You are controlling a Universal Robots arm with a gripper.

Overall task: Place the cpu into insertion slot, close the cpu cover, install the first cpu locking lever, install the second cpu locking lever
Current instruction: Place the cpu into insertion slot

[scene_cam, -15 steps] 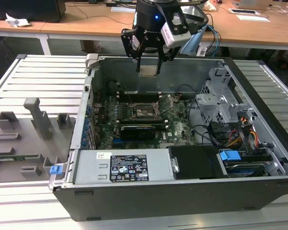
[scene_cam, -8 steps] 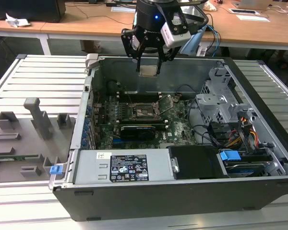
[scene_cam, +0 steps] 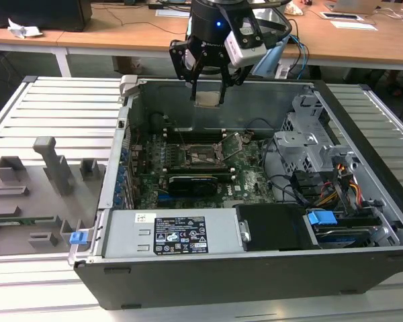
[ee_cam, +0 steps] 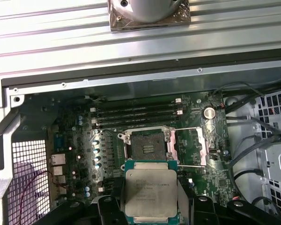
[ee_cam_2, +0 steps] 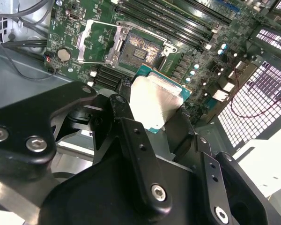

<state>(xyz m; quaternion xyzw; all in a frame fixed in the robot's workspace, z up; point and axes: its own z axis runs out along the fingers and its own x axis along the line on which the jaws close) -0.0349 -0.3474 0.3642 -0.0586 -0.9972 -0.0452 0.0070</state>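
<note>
Above the open case, the hand (scene_cam: 208,86) clamps the cpu (ee_cam: 150,192), insertion slot (ee_cam: 149,146) bare below: placing step, I'd say, needing square alignment.

The gripper (ee_cam: 152,208) clasps the cpu (ee_cam: 150,187) by two opposite edges, metal face showing, over the green board (ee_cam: 79,154). Just beyond it the insertion slot (ee_cam: 147,147) lies bare, and the cpu cover (ee_cam: 189,146) seems swung open beside it.
</note>
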